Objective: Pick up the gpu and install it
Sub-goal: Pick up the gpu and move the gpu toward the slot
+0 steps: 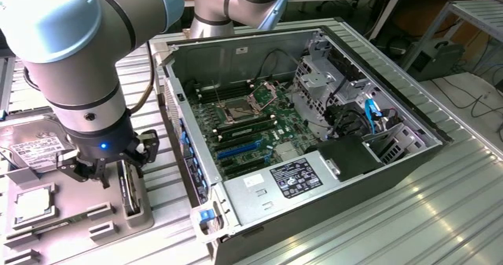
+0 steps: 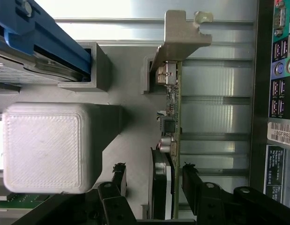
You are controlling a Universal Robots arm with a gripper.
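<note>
**Item: gpu (image 2: 174,115).** Small green circuit card with a silver end bracket (image 2: 181,40) and a black fan shroud (image 2: 159,187) on one face. It is standing on edge in a slot of the grey holder tray (image 1: 98,218), at the exterior view's left, just beside the open computer case (image 1: 235,53) and outside it.

**Gripper (image 2: 154,177).** It is hanging directly over the card with its jaws fully apart. One dark finger (image 2: 119,174) is sitting on each side of the shroud end. It is gripping nothing, and no contact with the card is visible.

**Handling (judged).** The card is looking light and stiff but fragile. Small components are standing proud along the board, and the fan face is likely giving under pressure. The best hold is appearing to be across the two flat faces near the upper edge, at the shroud's solid body, squarely and gently. The bracket is looking thin and smooth, so probably slippery. A tilted lift is risking a jam in the slot.

**Nearby.** A hard drive (image 1: 35,150) is lying in the tray to the far left, and the motherboard (image 1: 244,129) is waiting inside the case.
</note>
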